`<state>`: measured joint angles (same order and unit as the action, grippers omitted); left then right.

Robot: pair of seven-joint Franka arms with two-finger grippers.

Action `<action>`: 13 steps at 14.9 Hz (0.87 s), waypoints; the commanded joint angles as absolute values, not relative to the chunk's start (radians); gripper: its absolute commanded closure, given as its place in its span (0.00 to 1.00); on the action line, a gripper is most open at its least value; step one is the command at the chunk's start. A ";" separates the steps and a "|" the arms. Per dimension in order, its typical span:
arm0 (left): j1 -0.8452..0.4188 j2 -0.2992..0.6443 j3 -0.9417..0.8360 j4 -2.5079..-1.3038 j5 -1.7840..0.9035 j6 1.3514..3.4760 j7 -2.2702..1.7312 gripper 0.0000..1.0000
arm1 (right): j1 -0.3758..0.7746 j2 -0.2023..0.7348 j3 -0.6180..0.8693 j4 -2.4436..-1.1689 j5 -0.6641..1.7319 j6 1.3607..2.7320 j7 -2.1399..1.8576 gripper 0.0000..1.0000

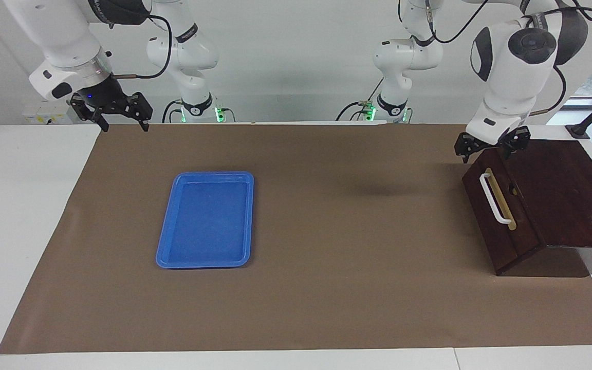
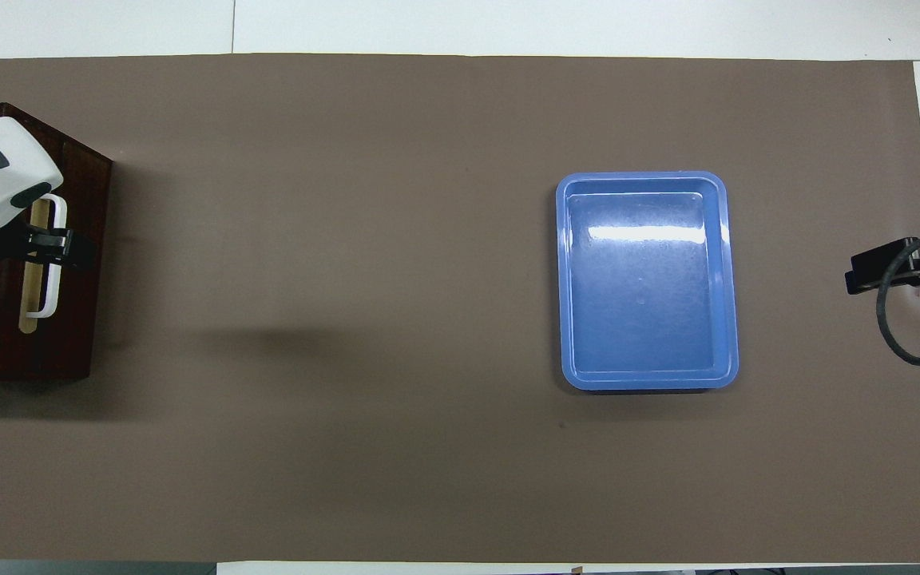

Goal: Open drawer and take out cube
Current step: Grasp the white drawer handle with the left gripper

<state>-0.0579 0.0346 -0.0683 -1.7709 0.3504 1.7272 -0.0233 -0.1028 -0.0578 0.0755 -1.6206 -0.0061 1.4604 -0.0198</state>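
Note:
The dark brown drawer [image 1: 487, 218] is shut in its matching box [image 1: 563, 195] at the left arm's end of the table. Its white bar handle [image 1: 494, 198] faces the middle of the table. The handle also shows in the overhead view [image 2: 53, 294]. My left gripper [image 1: 488, 150] is open and hangs over the box's top edge, above the handle's middle; in the overhead view [image 2: 65, 243] it covers part of the handle. My right gripper [image 1: 124, 122] is open and waits raised at the right arm's end. The cube is hidden.
A flat blue tray [image 1: 206, 221] lies on the brown mat [image 1: 357, 267], toward the right arm's end; it also shows in the overhead view [image 2: 648, 279]. It holds nothing. White table surface borders the mat.

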 commanded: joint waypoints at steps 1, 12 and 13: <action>-0.077 0.078 -0.058 -1.827 0.489 1.807 -0.098 0.00 | -0.123 -0.063 0.089 -1.623 0.014 1.453 -0.017 0.00; -0.043 0.090 -0.054 -2.002 0.560 2.043 -0.173 0.00 | -0.123 -0.063 0.089 -1.623 0.014 1.453 -0.015 0.00; -0.038 0.092 -0.054 -2.009 0.560 2.063 -0.172 0.00 | -0.123 -0.063 0.089 -1.623 0.014 1.453 -0.015 0.00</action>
